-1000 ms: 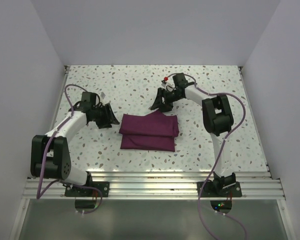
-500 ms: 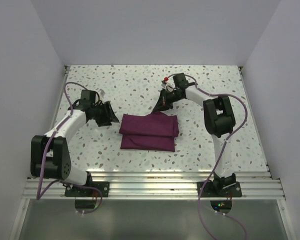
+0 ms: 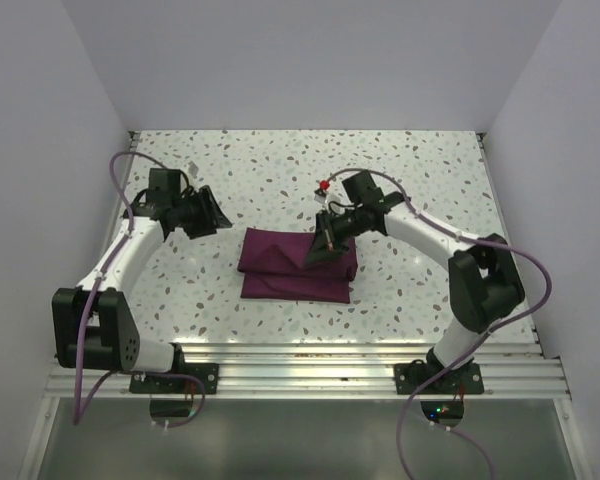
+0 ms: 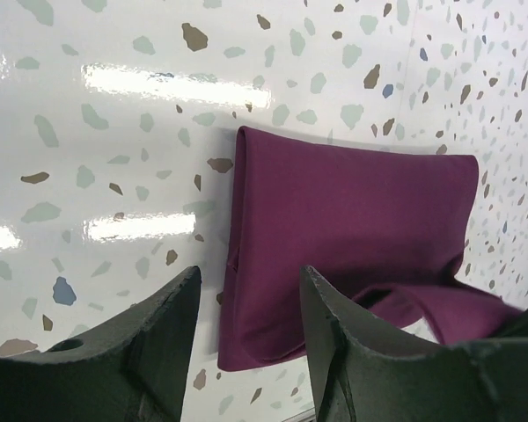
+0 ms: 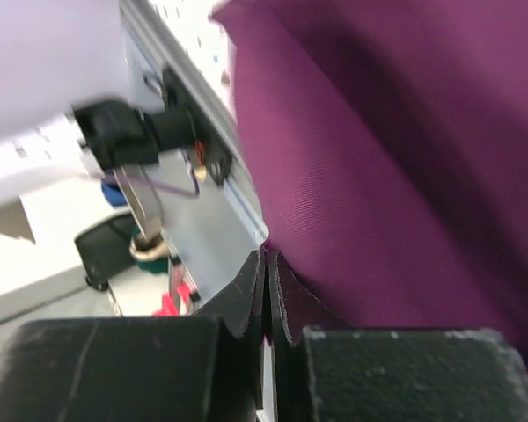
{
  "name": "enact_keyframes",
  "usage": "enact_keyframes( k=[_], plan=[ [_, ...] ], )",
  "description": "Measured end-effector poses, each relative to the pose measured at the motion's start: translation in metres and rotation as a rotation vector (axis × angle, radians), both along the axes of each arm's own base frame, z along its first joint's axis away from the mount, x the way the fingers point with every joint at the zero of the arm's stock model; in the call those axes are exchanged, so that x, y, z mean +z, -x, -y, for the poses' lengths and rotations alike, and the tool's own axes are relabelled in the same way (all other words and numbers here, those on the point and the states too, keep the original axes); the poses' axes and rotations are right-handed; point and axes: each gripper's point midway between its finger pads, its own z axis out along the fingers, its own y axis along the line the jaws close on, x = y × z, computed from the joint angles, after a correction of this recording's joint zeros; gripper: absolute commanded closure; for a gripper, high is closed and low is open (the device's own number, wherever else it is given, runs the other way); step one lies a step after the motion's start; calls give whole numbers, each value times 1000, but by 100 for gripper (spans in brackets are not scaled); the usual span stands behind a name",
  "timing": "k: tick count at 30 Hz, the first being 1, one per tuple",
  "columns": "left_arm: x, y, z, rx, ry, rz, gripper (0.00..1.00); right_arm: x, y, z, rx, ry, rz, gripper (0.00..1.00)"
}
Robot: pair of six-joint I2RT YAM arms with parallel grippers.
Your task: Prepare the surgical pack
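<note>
The surgical pack shows as a folded maroon-purple cloth bundle (image 3: 292, 272) lying mid-table. My right gripper (image 3: 319, 250) hovers over the bundle's right half, jaws shut on a thin edge of the cloth (image 5: 396, 167), which fills the right wrist view beside the fingertips (image 5: 268, 261). In the left wrist view the bundle (image 4: 352, 207) lies flat, with a lifted flap (image 4: 440, 309) at its lower right. My left gripper (image 3: 211, 214) is open to the left of the bundle, apart from it; its fingers (image 4: 163, 321) frame the bundle's near corner. No tray, instruments or gauze show.
An aluminium rail (image 3: 300, 368) runs along the near table edge with both arm bases on it. White walls (image 3: 70, 150) close the table on the left, back and right. The speckled tabletop (image 3: 410, 160) surrounds the bundle.
My right gripper shut behind the bundle's raised flap, then swung forward over the bundle with cloth in it. The left gripper drew back and up to the left, still open.
</note>
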Motion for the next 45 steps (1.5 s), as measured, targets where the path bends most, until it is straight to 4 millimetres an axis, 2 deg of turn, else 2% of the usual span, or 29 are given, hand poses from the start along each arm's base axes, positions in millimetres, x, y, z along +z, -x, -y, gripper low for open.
enact_keyframes(
  k=[3, 7, 9, 12, 14, 15, 16, 18, 20, 21, 24, 25, 26, 28, 29, 30, 32, 35, 40, 45],
  plan=[
    [1, 2, 0, 8, 7, -8, 47, -10, 42, 5, 45, 26, -35, 100],
    [4, 7, 1, 16, 20, -4, 47, -35, 80, 17, 72, 80, -96, 100],
    [2, 14, 2, 14, 25, -11, 47, -48, 93, 24, 72, 108, -131, 92],
    [-6, 26, 2, 19, 28, -32, 47, -64, 112, 32, 85, 146, -186, 70],
    [-11, 32, 1, 19, 28, -50, 47, -70, 122, 35, 107, 165, -209, 58],
    [-14, 35, 2, 17, 30, -59, 47, -73, 125, 36, 119, 171, -215, 55],
    [-16, 37, 2, 15, 33, -68, 47, -75, 127, 37, 132, 183, -220, 46],
    [-17, 40, 4, 6, 44, -78, 47, -77, 128, 42, 143, 226, -220, 36],
    [-16, 41, 8, -9, 61, -79, 47, -70, 115, 43, 129, 260, -174, 33],
    [-14, 42, 12, -24, 80, -76, 48, -64, 103, 42, 116, 264, -141, 33],
    [-14, 41, 20, -64, 125, -81, 51, -41, 60, 39, 33, 251, -31, 44],
    [-17, 42, 23, -78, 136, -93, 53, -34, 44, 43, -10, 251, -4, 49],
    [-20, 42, 26, -90, 150, -107, 55, -30, 31, 49, -52, 255, 15, 59],
    [-30, 42, 32, -116, 173, -141, 57, -31, 12, 65, -128, 281, 21, 69],
    [-35, 42, 35, -128, 184, -158, 60, -35, 7, 74, -158, 303, 8, 78],
    [-42, 42, 39, -143, 195, -177, 61, -40, 4, 81, -178, 324, -12, 82],
    [-56, 43, 46, -173, 209, -220, 66, -53, 7, 87, -184, 354, -56, 93],
    [-79, 48, 52, -200, 217, -290, 72, -75, 23, 90, -160, 387, -132, 100],
    [-107, 53, 51, -212, 203, -371, 75, -103, 57, 101, -133, 440, -253, 100],
    [-113, 57, 48, -229, 180, -370, 78, -110, 68, 101, -138, 433, -300, 100]
  ],
)
